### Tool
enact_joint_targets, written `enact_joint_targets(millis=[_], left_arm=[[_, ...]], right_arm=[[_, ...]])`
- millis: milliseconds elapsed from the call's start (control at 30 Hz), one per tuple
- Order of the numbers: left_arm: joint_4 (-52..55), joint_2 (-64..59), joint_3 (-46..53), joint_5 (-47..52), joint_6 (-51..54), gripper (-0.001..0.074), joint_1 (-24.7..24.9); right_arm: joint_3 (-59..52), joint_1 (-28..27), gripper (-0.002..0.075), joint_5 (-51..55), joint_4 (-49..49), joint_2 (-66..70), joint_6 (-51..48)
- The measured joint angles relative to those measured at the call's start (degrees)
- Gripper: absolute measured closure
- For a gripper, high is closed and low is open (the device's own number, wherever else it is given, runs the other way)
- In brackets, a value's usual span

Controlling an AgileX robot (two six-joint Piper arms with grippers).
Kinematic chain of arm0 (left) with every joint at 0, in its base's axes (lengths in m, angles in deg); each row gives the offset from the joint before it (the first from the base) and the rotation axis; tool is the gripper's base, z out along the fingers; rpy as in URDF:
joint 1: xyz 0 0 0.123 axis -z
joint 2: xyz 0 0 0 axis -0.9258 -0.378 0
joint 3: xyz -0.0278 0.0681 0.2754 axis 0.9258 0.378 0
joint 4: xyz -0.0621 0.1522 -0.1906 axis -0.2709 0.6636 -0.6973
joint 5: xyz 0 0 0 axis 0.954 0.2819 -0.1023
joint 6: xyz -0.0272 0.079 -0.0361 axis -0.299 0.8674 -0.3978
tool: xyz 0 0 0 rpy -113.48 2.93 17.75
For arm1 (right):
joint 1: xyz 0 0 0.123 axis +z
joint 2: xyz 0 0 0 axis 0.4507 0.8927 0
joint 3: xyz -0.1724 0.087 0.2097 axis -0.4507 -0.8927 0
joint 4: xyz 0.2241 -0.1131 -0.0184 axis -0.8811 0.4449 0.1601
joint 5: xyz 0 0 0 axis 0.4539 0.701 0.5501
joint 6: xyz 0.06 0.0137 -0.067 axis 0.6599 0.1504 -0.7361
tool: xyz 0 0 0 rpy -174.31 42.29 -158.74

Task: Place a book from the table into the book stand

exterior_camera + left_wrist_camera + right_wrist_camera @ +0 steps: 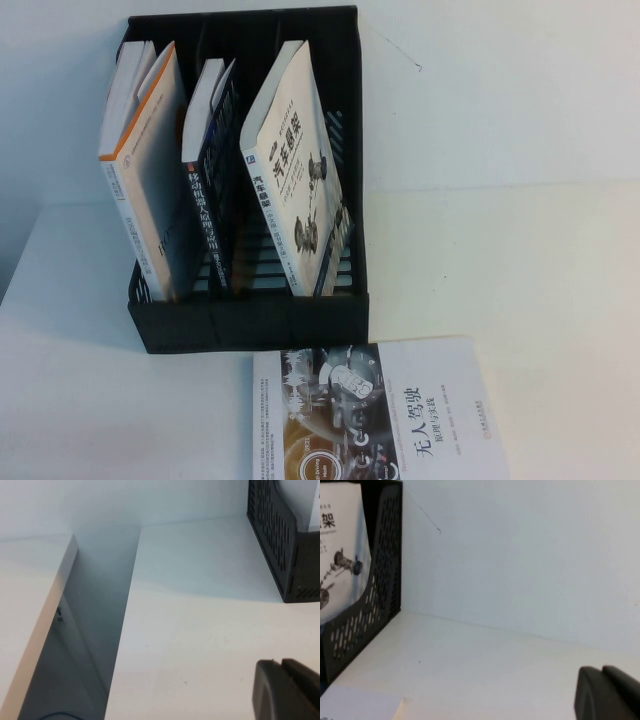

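The book, white with a black Chinese title and grey suspension drawings, stands tilted in the right slot of the black book stand at the back of the white table. Its cover also shows in the right wrist view, inside the stand's vented wall. Neither gripper shows in the high view. My left gripper is shut and empty above bare table, with the stand's side some way off. My right gripper is shut and empty above bare table, apart from the stand.
A white book with a dark car-interior picture lies flat at the table's front; its corner shows in the right wrist view. A dark book fills the middle slot, an orange-edged one the left. A gap beside the table edge shows in the left wrist view.
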Motion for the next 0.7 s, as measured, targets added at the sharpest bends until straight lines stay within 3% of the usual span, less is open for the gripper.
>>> enact_joint_targets(millis=[400, 700], left_arm=[[0.0, 0.0, 0.0, 0.0, 0.0, 0.0737, 0.0], [0.0, 0.0, 0.0, 0.0, 0.0, 0.0738, 0.0]], right_arm=[[-13.5, -1.12, 0.0727, -1.18, -4.96, -5.46, 0.0], [-14.64, -8.08, 0.0727, -0.96, -7.87, -5.63, 0.0]])
